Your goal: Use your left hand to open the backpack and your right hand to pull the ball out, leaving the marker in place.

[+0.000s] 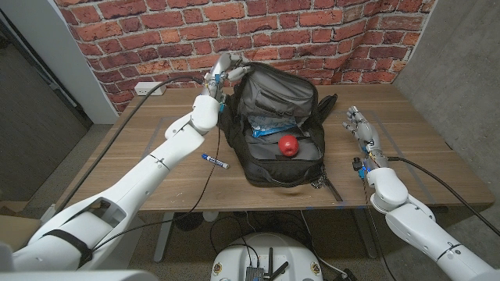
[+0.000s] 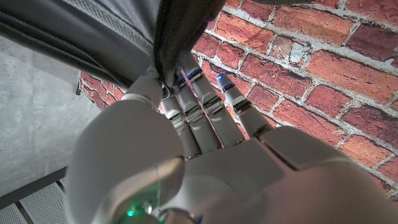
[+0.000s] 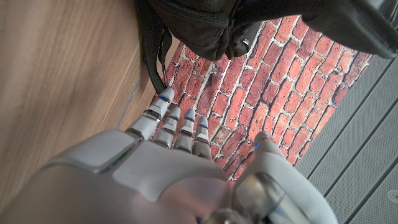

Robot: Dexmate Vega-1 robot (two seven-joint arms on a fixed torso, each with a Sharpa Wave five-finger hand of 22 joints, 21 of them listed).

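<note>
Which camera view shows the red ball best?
The head view: the red ball lies plainly visible inside the open backpack. The left wrist view gives only the left hand gripping the backpack's flap; the right wrist view gives its dark outside, no ball.

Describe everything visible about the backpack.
The backpack is black and grey, seemingly soft fabric, lying on the wooden table with its main compartment unzipped and its flap raised toward the brick wall. The left hand grips the flap's edge, holding it up. Inside lie a red ball and something pale blue. A strap trails toward the table's near edge. The right hand stands beside it, apart.
</note>
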